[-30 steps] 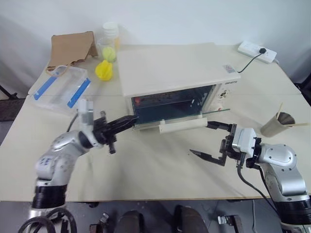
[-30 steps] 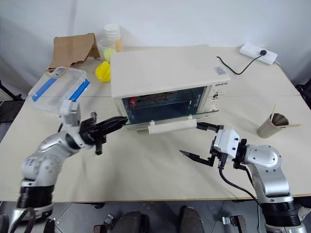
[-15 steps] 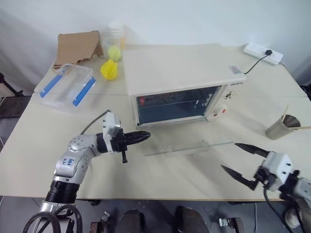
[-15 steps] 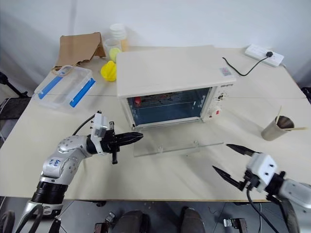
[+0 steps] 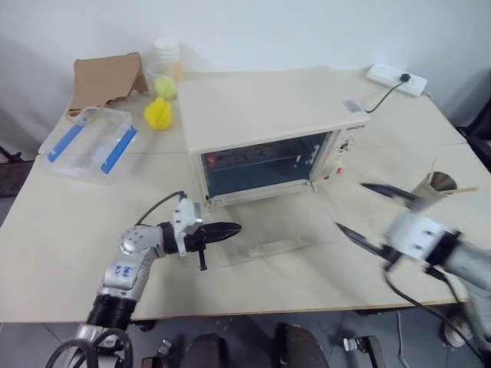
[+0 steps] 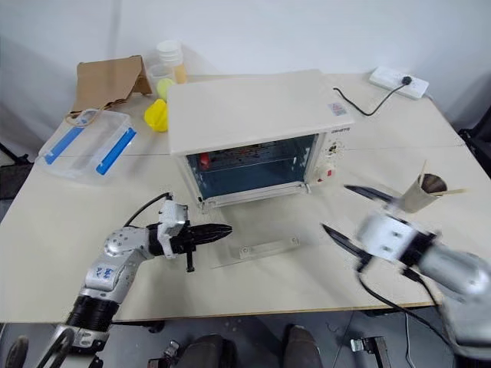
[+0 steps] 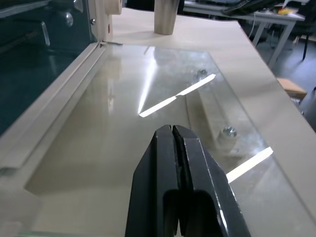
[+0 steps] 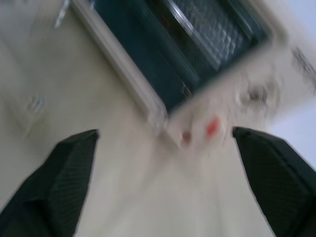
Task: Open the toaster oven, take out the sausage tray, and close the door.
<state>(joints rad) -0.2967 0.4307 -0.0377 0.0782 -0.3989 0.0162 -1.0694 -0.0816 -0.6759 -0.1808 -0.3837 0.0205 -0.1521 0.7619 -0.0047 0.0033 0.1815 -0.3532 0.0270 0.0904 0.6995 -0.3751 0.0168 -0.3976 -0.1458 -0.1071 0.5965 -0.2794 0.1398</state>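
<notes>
- toaster oven [image 5: 268, 130] on surface [image 5: 61, 222]; door [image 5: 265, 249] dropped flat in front of it
- left hand [image 5: 228, 230] fingers together, at door's left edge
- right hand [image 5: 376, 215] fingers wide apart, empty, right of oven
- left wrist view: handle bolts [image 7: 227, 132] under glass
- sausage tray inside oven, can't make out

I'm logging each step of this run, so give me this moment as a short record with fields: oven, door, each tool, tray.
oven: on the table, front open
door: folded down flat, glass lying level in front of the oven
left tool: shut, empty, tips at the door's left edge
right tool: wide open, empty, right of the door, apart from it
tray: not yet out; inside too dark to make out
</notes>
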